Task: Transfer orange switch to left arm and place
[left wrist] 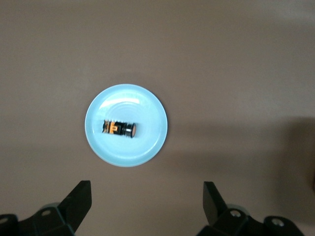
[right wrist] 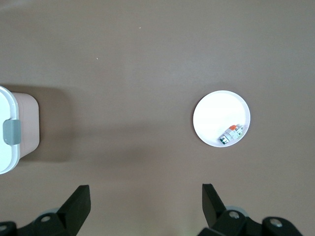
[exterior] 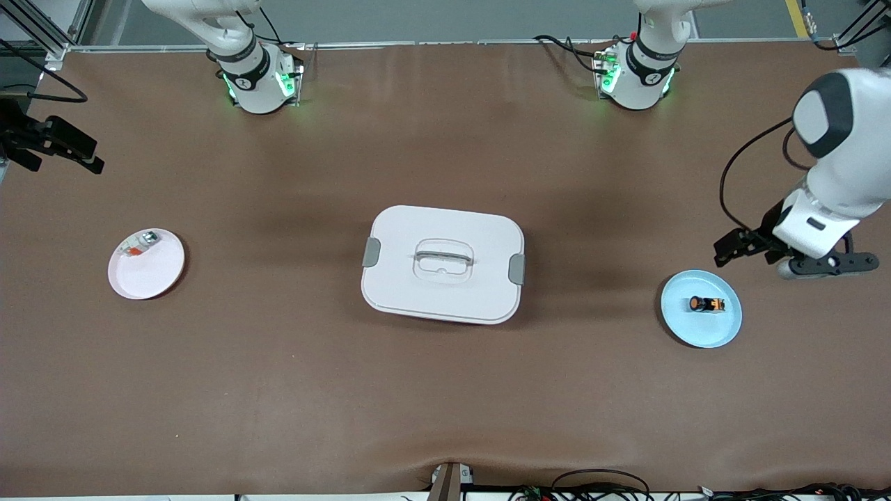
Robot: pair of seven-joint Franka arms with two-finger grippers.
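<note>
Orange switch lies lengthwise toward the box, under my wide-open left gripper; right gripper waits, open.

We hold our white left arm with its black two-finger left gripper raised at its own end of the desk, jaws spread wide. Our black right gripper hangs likewise, jaws wide, empty.

White arms, blk joints – green base lights – blk cables.
</note>
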